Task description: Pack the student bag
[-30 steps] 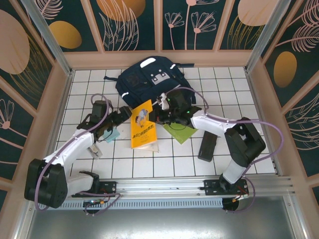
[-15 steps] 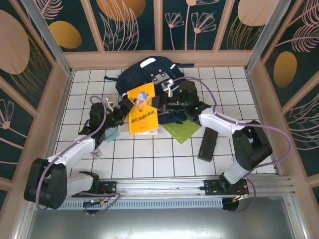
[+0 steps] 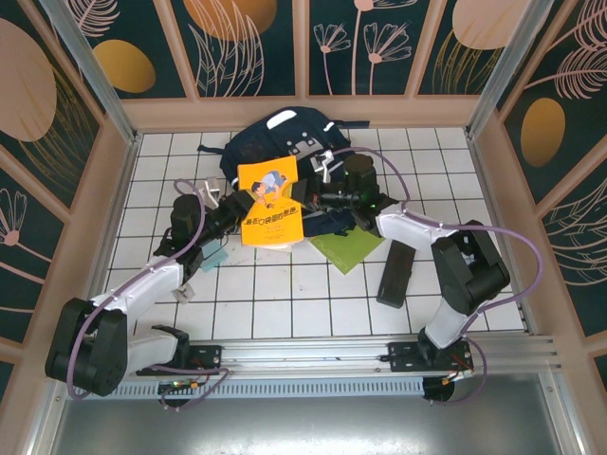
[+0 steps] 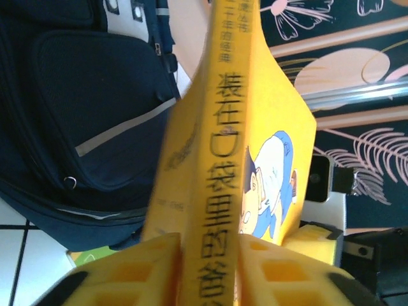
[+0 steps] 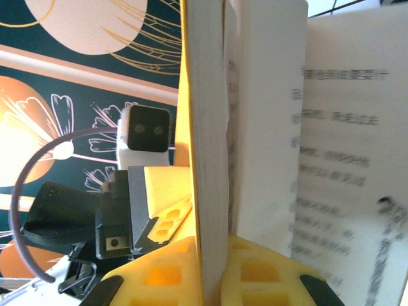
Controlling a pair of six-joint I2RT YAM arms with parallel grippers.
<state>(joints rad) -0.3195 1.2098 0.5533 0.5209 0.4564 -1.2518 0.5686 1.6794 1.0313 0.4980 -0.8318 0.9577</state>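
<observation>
The student bag (image 3: 285, 142), navy with white stripes, lies at the back of the tiled table; its front pocket (image 4: 83, 115) shows in the left wrist view. A yellow book (image 3: 270, 201) with a cartoon cover is held upright off the table just in front of the bag, between both grippers. My left gripper (image 3: 239, 207) is shut on the book's spine (image 4: 220, 159), with one yellow finger on each side (image 4: 210, 271). My right gripper (image 3: 308, 201) is shut on the opposite edge, pinching the cover and a block of pages (image 5: 213, 268), while some pages (image 5: 344, 166) fan open.
A green notebook (image 3: 346, 248) lies on the tiles under the right arm. A black case (image 3: 394, 273) sits to its right. A small light-blue item (image 3: 213, 256) lies beneath the left arm. Wooden walls close off the sides and the back of the table.
The right gripper lifted the book off the tiles and carried it toward the bag. The left gripper came in from the left and closed on the spine.
</observation>
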